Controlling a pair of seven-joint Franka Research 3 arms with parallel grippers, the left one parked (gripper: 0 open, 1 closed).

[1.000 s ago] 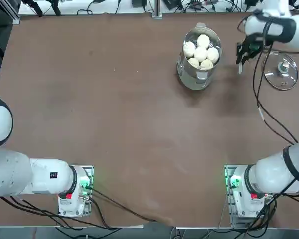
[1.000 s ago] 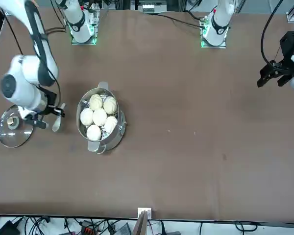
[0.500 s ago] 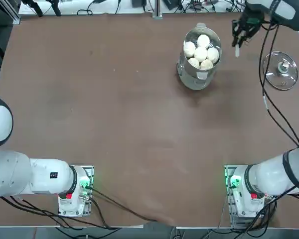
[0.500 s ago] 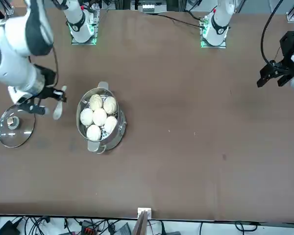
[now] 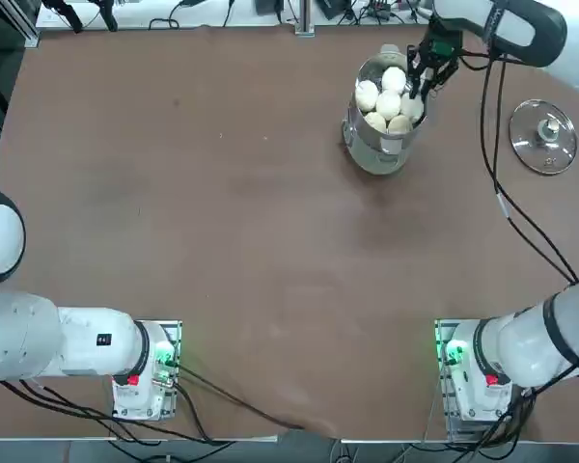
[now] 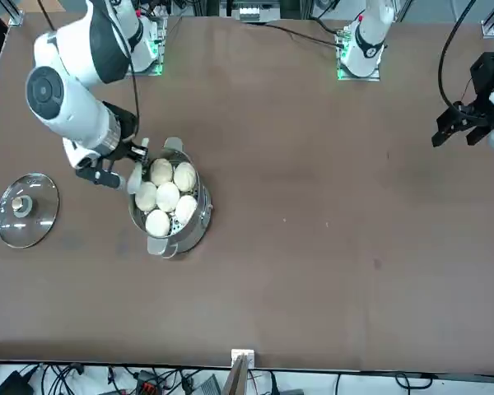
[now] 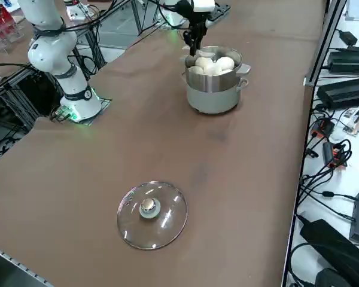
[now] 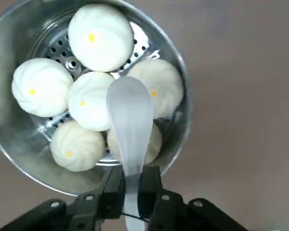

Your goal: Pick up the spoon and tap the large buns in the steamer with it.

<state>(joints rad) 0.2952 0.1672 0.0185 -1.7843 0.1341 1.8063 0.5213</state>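
Note:
The silver steamer (image 5: 381, 145) stands at the far right part of the table and holds several white large buns (image 5: 389, 103). My right gripper (image 5: 429, 68) hangs over the steamer's rim on the side facing the lid, shut on the handle of the white spoon (image 5: 423, 89). In the wrist view the spoon (image 8: 130, 120) reaches out from between the gripper (image 8: 131, 185) over the buns (image 8: 100, 36) inside the steamer (image 8: 179, 67). Whether its bowl touches a bun I cannot tell. From the front, the spoon (image 6: 137, 176) sits at the steamer's (image 6: 189, 234) edge.
A round glass lid (image 5: 543, 135) with a knob lies flat on the table to the right of the steamer, also seen as the lid (image 7: 152, 213) near the table's right edge. Cables run along the far edge.
My right gripper carried the spoon from beside the glass lid, up and leftward, to above the steamer's rim. The steamer, buns and lid stayed put.

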